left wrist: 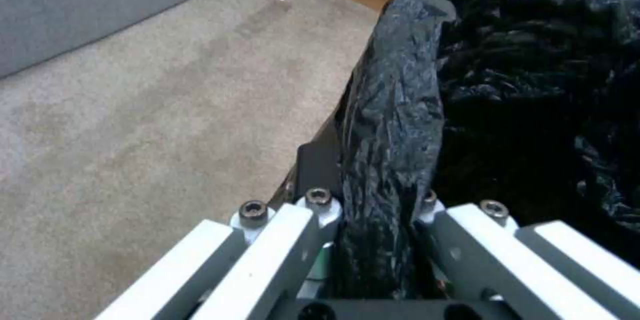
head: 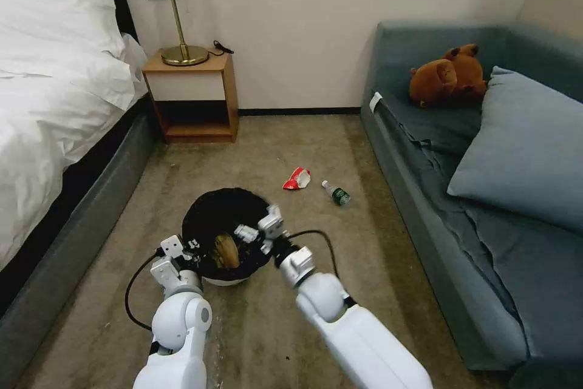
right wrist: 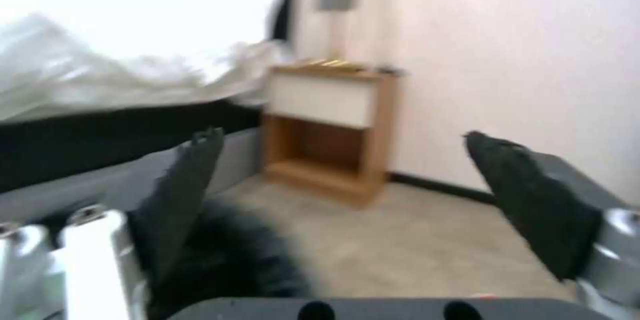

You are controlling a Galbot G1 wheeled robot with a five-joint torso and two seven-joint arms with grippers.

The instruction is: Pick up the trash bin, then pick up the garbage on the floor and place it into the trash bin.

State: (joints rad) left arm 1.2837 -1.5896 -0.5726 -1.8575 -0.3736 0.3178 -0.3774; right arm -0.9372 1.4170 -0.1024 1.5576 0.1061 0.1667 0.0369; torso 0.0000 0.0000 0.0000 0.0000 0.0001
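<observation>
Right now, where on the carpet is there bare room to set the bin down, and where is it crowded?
Bare carpet runs between the bed and the bin, and ahead toward the nightstand. Crowded: beside the sofa, where the red wrapper and bottle lie. The left hand grips the bin's rim; the right hand hangs open over it.

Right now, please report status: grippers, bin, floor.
Left gripper shut on trash bin rim. Right gripper open above bin; brown paper bag inside. Red-white wrapper and bottle on carpet, path clear.
</observation>
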